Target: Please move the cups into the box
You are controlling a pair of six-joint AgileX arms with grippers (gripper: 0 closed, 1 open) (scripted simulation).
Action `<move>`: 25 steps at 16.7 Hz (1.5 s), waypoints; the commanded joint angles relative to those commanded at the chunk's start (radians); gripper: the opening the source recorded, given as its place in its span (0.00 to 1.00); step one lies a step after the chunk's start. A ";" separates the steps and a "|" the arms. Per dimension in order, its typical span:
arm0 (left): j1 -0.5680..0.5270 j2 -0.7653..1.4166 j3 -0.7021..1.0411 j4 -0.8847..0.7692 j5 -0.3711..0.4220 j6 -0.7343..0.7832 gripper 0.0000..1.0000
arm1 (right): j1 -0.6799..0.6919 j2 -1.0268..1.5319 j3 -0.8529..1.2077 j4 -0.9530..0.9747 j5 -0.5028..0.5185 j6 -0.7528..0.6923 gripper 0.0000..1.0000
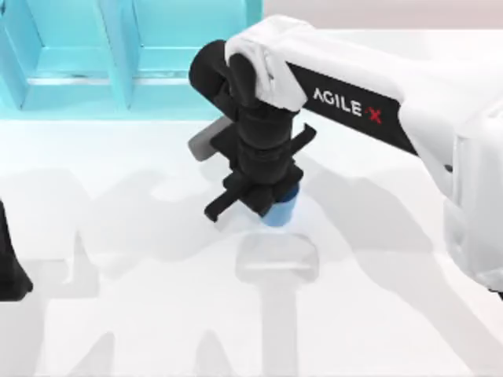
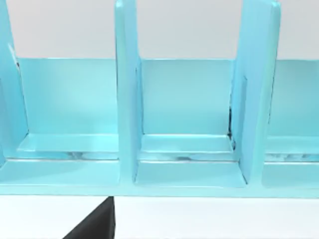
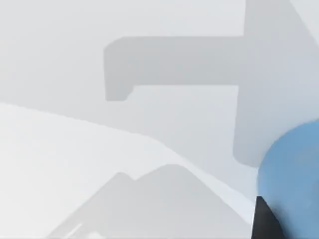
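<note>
Plain white table (image 1: 157, 314), matte, crossed by soft grey shadows of the arms; one rounded patch of shade just below centre frame in the top view. Pale wall strip along the upper right edge. Light-blue compartmented box (image 1: 126, 55) at upper left of the top view, set at the back of the table, with upright dividers splitting it into open bays. Same box (image 2: 189, 124) across the left wrist view, three bays side by side, floors bare and glossy, a grey backdrop above the walls, white table below the front lip.

Right arm stretching in from the right edge of the top view toward centre, white shell with AgileX lettering, black wrist pointing down. Right gripper (image 1: 271, 206) at centre frame, clenched around the plain blue cup (image 1: 280, 210), whose tapered body pokes out beneath the black fingers. Whether lifted or resting on the table, cannot tell. Cup well apart from the box, below and right of it in frame. Blue cup (image 3: 291, 179) again at the lower right corner of the right wrist view, beside a dark finger (image 3: 261, 219), over white shadowed table.

Left gripper (image 1: 9, 267) parked at the left edge of the top view; fingers impossible to judge.
</note>
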 joint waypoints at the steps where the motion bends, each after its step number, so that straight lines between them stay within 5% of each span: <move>1: 0.000 0.000 0.000 0.000 0.000 0.000 1.00 | 0.000 0.000 0.000 0.000 0.000 0.000 0.00; 25: 0.000 0.000 0.000 0.000 0.000 0.000 1.00 | -0.209 -0.335 -0.178 -0.160 0.001 -0.182 0.00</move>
